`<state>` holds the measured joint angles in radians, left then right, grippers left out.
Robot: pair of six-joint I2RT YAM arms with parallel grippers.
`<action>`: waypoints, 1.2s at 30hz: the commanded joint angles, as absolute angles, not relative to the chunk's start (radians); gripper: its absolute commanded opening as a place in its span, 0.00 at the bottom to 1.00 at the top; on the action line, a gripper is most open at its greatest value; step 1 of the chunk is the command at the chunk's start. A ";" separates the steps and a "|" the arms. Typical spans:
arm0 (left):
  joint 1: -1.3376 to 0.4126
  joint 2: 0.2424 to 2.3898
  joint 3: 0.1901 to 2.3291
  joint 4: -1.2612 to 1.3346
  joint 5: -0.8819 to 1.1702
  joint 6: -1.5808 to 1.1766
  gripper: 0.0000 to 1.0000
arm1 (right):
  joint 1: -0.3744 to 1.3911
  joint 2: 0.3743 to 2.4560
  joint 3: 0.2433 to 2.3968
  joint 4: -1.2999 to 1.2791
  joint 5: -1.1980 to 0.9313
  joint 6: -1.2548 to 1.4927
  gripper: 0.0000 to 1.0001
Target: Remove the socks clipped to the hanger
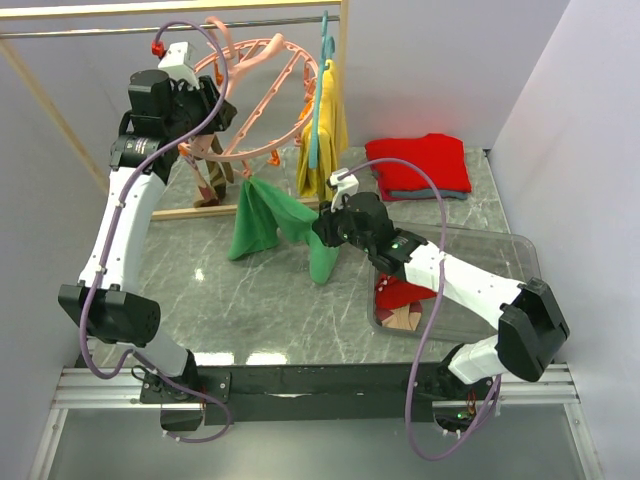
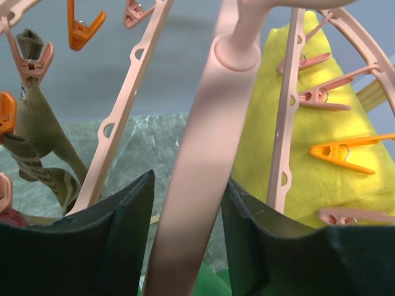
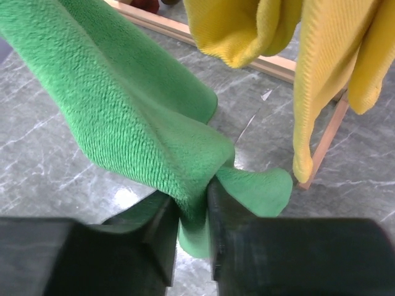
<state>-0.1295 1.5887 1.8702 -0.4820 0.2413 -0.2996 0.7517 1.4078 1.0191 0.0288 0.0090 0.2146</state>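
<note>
Socks are hanging on the hanger, which is hooking over the rail at the back; I am counting one green one and one brown striped one clipped there. My right gripper is pinching one green sock tight and stretching it, and next I am letting it go. My left gripper is hugging the hanger's middle bar on both sides, keeping it steady.
</note>
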 commanded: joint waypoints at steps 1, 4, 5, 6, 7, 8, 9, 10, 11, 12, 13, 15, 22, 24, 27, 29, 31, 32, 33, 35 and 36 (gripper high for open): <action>-0.132 1.566 1.916 -0.474 0.183 -0.301 0.44 | 0.744 1.355 1.023 0.043 0.003 0.215 0.39; -0.143 1.533 1.913 -0.482 0.137 -0.298 0.33 | 0.744 1.339 1.014 0.040 0.003 0.227 0.54; -0.149 1.525 1.913 -0.483 0.127 -0.295 0.31 | 0.744 1.335 1.012 0.035 0.003 0.236 0.55; -0.150 1.517 1.913 -0.488 0.121 -0.293 0.30 | 0.744 1.325 1.012 0.031 0.005 0.241 0.56; -0.153 1.508 1.916 -0.495 0.103 -0.293 0.28 | 0.747 1.321 1.014 0.026 0.003 0.244 0.64; -0.159 1.503 1.919 -0.503 0.092 -0.293 0.27 | 0.746 1.315 1.012 0.015 0.003 0.251 0.64; -0.163 1.494 1.925 -0.511 0.083 -0.295 0.26 | 0.746 1.304 1.012 0.012 0.002 0.255 0.65; -0.169 1.490 1.925 -0.520 0.072 -0.299 0.25 | 0.749 1.298 1.014 0.006 0.003 0.258 0.74; -0.172 1.483 1.924 -0.522 0.054 -0.301 0.24 | 0.749 1.287 1.015 0.006 0.005 0.262 0.75; -0.175 1.477 1.928 -0.525 0.042 -0.302 0.24 | 0.750 1.281 1.015 0.006 0.014 0.267 0.82; -0.186 1.474 1.934 -0.546 0.028 -0.302 0.22 | 0.753 1.273 1.014 0.006 0.015 0.273 0.85; -0.202 1.482 1.979 -0.577 -0.044 -0.304 0.20 | 0.756 1.258 1.011 0.005 0.012 0.279 0.85; -0.285 1.490 2.010 -0.603 -0.279 -0.392 0.12 | 0.772 1.216 0.991 -0.038 0.029 0.288 0.94; -0.304 1.480 1.979 -0.569 -0.352 -0.428 0.10 | 0.778 1.203 0.983 -0.038 0.031 0.290 0.94; -0.351 1.471 1.957 -0.531 -0.460 -0.457 0.10 | 0.785 1.195 0.982 -0.046 0.034 0.293 0.95; -0.393 1.477 1.959 -0.520 -0.523 -0.451 0.10 | 0.787 1.189 0.979 -0.054 0.038 0.296 0.95; -0.428 1.493 1.977 -0.521 -0.598 -0.436 0.14 | 0.788 1.184 0.973 -0.052 0.038 0.299 0.97; -0.434 1.502 1.988 -0.529 -0.610 -0.434 0.16 | 0.788 1.180 0.970 -0.049 0.038 0.299 0.97; -0.439 1.514 2.005 -0.537 -0.624 -0.437 0.22 | 0.787 1.178 0.968 -0.049 0.037 0.301 0.98; -0.443 1.519 2.008 -0.548 -0.634 -0.436 0.34 | 0.790 1.178 0.965 -0.049 0.035 0.304 0.98; -0.443 1.517 2.003 -0.551 -0.634 -0.436 0.46 | 0.792 1.180 0.965 -0.051 0.035 0.304 1.00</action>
<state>-0.4324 1.5360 1.9450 -0.6781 -0.5175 -0.4278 0.7834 1.2118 0.9730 -0.0574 0.0196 0.2958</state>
